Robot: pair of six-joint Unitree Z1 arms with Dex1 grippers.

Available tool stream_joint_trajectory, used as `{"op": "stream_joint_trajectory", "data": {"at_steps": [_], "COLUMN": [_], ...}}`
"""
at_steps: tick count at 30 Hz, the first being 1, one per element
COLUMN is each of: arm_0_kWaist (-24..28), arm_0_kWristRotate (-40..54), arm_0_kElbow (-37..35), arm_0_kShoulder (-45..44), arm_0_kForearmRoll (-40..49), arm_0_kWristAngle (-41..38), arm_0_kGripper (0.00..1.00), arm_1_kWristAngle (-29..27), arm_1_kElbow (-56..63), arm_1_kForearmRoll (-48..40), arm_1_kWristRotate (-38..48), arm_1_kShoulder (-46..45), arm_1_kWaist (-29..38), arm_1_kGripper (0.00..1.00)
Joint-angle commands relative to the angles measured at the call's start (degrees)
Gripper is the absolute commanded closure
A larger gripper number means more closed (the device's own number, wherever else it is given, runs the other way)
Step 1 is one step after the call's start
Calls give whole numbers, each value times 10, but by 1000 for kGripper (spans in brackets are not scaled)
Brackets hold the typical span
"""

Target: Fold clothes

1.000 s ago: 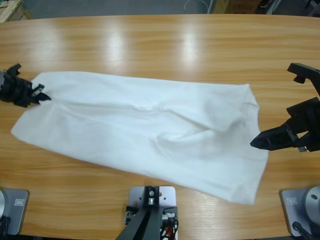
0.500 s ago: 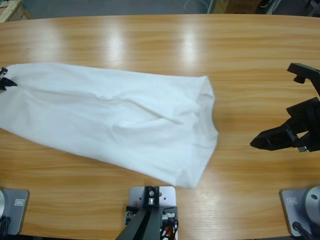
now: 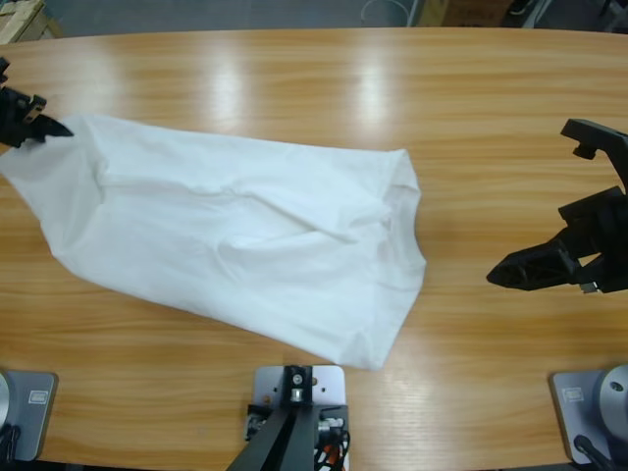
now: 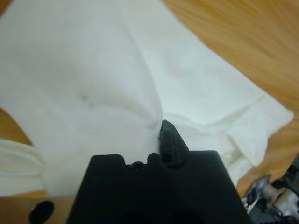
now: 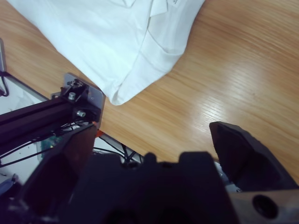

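Observation:
The white T-shirt (image 3: 245,235) lies crumpled and slanted across the left and middle of the wooden table, its right end spread wide near the centre. My left gripper (image 3: 39,126) is at the far left edge, shut on the middle of the shirt's left end. In the left wrist view the cloth (image 4: 93,70) gathers into a pinch at my left gripper (image 4: 163,128). My right gripper (image 3: 510,273) hovers over bare wood to the right of the shirt, apart from it. In the right wrist view my right gripper (image 5: 152,130) stands open and holds nothing, with the shirt's (image 5: 117,42) near corner beyond it.
Bare table (image 3: 392,88) runs along the far side above the shirt. A strip of wood (image 3: 461,245) separates the shirt's right end from my right gripper. The front edge lies close below the shirt's lowest corner.
The left gripper dragged the shirt leftward, then came back into view higher up, lifting the shirt's left end by its middle. The shirt's right end moved toward the centre. The right gripper barely shifted.

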Motion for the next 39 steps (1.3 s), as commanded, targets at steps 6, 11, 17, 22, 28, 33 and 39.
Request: {"op": "stream_joint_trajectory", "data": {"at_steps": [6,11,17,22,28,33,39], "arm_0_kWaist": [-204,-302,-402,-465,-507,-537,-583], "arm_0_kWristRotate": [-72,-112,-141,-155,-154,-156,-157], "arm_0_kElbow": [-74,-121,-224,-307,-354,-380,-415], "arm_0_kShoulder": [-63,-60,-18,30,105,159,209], "arm_0_kForearmRoll": [78,92,125,157,169,170,170], "arm_0_kWristAngle": [-7,-3,5,5,-3,-23,-38], "arm_0_kGripper": [1000,1000,1000,1000,1000,1000,1000], "arm_1_kWristAngle": [3,3,2,2,6,10,9], "arm_1_kElbow": [32,35,42,46,45,43,45], "arm_1_kForearmRoll": [-25,-29,-37,-42,-41,-39,-41], "arm_1_kWristRotate": [-3,-6,-6,-6,-6,-6,-8], "arm_1_kShoulder": [9,4,-9,-20,-41,-51,-46], "arm_1_kWaist": [-7,-11,-12,-13,-13,-13,-13], "arm_1_kGripper": [9,9,9,9,9,9,9]}}
